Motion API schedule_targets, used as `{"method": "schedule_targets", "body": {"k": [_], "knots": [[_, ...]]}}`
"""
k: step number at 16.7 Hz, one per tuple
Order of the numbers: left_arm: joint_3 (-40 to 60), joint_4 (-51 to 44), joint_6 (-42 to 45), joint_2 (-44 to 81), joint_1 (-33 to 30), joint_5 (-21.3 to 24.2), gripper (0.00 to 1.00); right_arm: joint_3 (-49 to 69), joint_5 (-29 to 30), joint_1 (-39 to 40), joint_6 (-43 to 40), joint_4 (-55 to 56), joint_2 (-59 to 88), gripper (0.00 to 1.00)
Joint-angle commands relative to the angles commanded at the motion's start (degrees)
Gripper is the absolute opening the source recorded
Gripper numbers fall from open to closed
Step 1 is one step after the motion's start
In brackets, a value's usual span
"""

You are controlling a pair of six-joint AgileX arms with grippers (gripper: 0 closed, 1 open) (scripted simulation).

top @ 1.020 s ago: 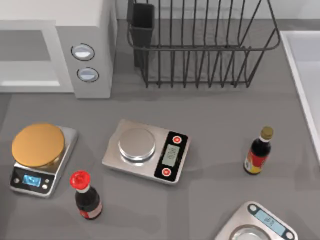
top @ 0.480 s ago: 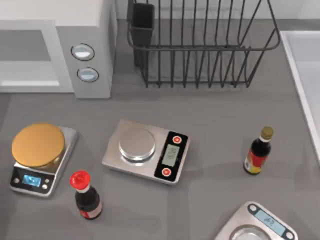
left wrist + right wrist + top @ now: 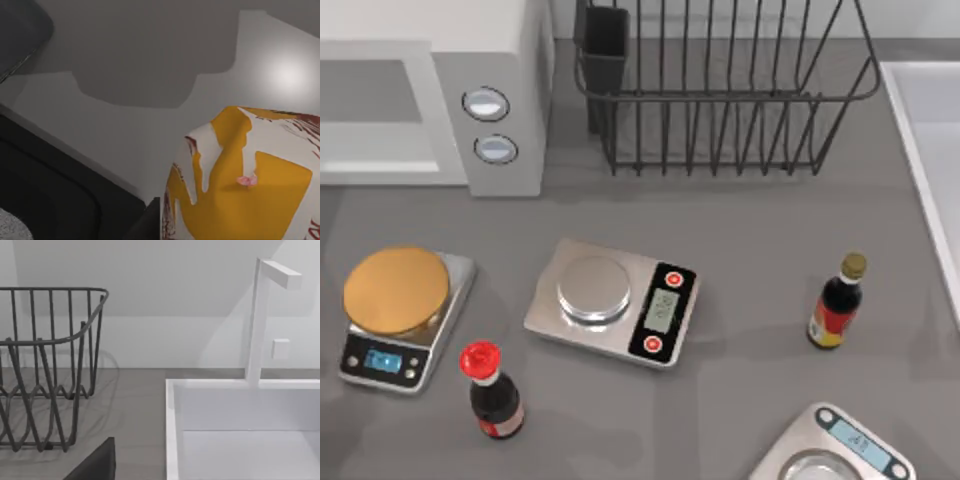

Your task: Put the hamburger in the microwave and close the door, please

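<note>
The hamburger (image 3: 240, 185) is seen from very close in the left wrist view. It is a cream-white lump with large orange-yellow patches, thin brown-red streaks at its edges and one small pink spot in the middle. It lies just beside a dark part of the left gripper (image 3: 145, 225), on or just over a smooth light grey surface with a soft shadow on it. If the left gripper pinches the hamburger or is spread, I cannot tell.

In the top view the microwave (image 3: 490, 60) stands at the far left of the tabletop (image 3: 750, 220), white, with two round silver knobs (image 3: 485, 103) one above the other.

The scales (image 3: 610, 300) have small displays, and the two dark bottles (image 3: 838, 300) have labels, but the writing is too small to read.

The right wrist view shows a dark corner of the right gripper (image 3: 95, 465); its state I cannot tell. Beyond it are the black wire rack (image 3: 50, 370) and a white sink (image 3: 240, 405) with a white tap.
</note>
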Motion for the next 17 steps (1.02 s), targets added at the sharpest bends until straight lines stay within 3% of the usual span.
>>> {"method": "schedule_targets", "body": {"k": [10,13,17], "knots": [[1.27,-1.95,-1.38,-2.27,-1.42,0.93,0.00,0.00,0.00,0.00,0.00,0.00,0.00,1.00],[-1.83,3.30,-7.68,-5.16,-6.40,3.47,0.00,0.00,0.00,0.00,0.00,0.00,0.00,1.00],[-5.69,18.60,-19.27,-6.48,-13.98,6.95,0.00,0.00,0.00,0.00,0.00,0.00,0.00,1.00]]}}
